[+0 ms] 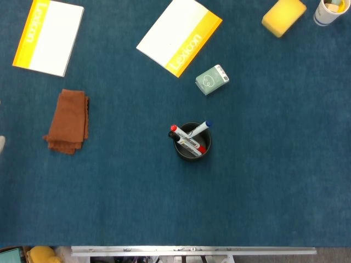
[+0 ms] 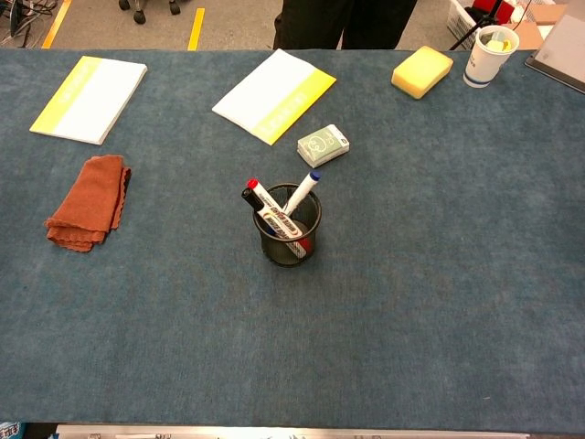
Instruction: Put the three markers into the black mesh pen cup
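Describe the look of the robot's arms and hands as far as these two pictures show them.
Almost nothing shows. At the left edge of the head view, a small rounded sliver of the left hand is visible, pale grey-white like a fingertip cap. No markings, cables or casing can be made out on it. The right hand and both arms are outside both views, so their colours and shapes cannot be described.
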{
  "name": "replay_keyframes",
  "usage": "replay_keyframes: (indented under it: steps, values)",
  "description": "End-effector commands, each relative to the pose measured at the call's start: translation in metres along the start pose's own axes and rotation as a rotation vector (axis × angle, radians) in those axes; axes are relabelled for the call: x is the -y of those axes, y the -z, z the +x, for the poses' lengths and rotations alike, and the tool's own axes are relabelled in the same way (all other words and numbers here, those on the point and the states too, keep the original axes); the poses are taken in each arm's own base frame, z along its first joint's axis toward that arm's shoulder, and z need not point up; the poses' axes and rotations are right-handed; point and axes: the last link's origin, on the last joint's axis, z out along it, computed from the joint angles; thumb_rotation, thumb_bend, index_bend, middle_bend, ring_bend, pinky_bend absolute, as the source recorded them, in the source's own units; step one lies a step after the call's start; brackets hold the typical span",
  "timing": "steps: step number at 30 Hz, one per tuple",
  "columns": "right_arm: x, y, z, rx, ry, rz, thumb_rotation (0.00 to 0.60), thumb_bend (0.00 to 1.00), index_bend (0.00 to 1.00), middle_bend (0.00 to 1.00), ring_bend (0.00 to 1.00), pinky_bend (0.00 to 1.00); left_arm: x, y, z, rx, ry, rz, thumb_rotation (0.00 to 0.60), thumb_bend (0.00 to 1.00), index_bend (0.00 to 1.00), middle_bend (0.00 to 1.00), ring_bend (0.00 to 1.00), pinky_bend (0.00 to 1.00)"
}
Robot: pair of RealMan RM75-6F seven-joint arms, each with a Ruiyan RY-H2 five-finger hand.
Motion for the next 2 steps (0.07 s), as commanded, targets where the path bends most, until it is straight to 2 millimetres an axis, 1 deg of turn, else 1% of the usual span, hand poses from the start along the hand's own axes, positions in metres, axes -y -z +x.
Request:
replay_keyframes:
  steps: [1,2]
  values:
    - [0.0013,-0.0019,0.0006,-0.003,-0.003,0.008,0.6,0.3,0.29,0.18,0.0,0.08,0.0002,0.001,0.0001,0.004,-0.004,0.001,0.6,0.28,0.26,0.07,0.0,0.01]
    - [0.0016,-0.0026,0.0005,-0.003,-0.004,0.01,0.6,0.3,0.29,0.18,0.0,0.08,0.0003,0.0012,0.0002,0.003,-0.005,0.003,0.6,0.28,0.26,0.07,0.0,0.01]
